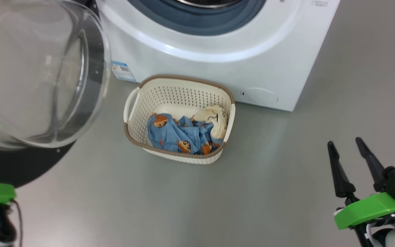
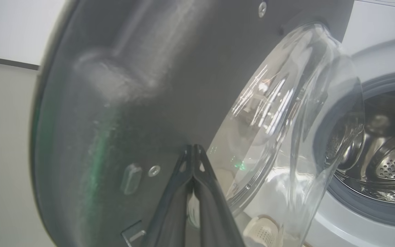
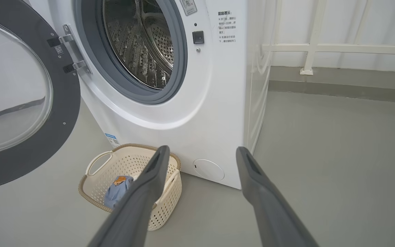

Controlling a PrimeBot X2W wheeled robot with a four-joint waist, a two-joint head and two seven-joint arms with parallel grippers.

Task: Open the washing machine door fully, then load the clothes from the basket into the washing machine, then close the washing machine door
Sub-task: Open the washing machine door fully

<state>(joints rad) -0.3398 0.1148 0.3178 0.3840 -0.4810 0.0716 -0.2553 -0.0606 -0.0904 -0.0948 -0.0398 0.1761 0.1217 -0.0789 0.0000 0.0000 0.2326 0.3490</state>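
Floor (image 1: 273,178): grey, bearing the basket (image 1: 183,77) near the washing machine (image 1: 218,65).
Door: the washing machine door (image 1: 29,79) is standing wide open at left.
Basket: the clothes (image 1: 180,135) are lying inside; loading and closing are pending.
Hands: my left gripper (image 2: 193,147) is moving pinched together at the door's ring; my right gripper (image 1: 344,141) is hanging spread, empty.

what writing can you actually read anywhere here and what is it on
"温馨提示", as far as it can be made out: heading of the printed notice on the washing machine front; lines below too small.
Blue sticker, low on the machine: too small.
White sticker by the drum opening: blurred.
Tag on the door: unreadable.
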